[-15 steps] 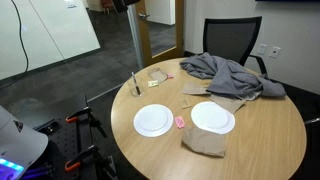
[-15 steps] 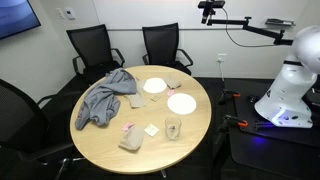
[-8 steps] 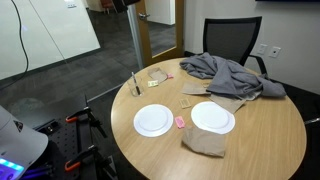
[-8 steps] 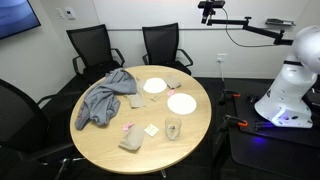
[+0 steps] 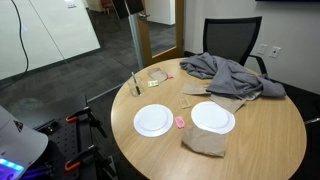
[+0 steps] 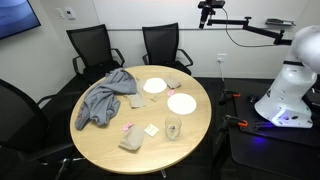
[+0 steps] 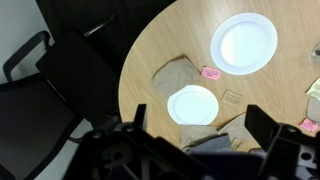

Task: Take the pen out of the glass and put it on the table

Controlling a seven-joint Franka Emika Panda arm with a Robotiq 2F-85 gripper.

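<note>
Clear glass [image 5: 136, 89] stood near the edge of the table [image 5: 270, 130] with the dark pen [image 5: 135, 78] inside it, long axis near upright, free end up. Nothing done yet. Your gripper [image 6: 208, 9] hung high above, well apart, jaws wide in the wrist view. You had grasp, lift and placement left.

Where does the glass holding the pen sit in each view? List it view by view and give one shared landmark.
In an exterior view: the glass stands by the left edge of the table, the pen upright in it.
In an exterior view: the glass stands near the table's front edge.
Wrist view: the glass shows at the right edge, beside the upper plate.
Shared landmark: the white plate nearest it, in all three views.
</note>
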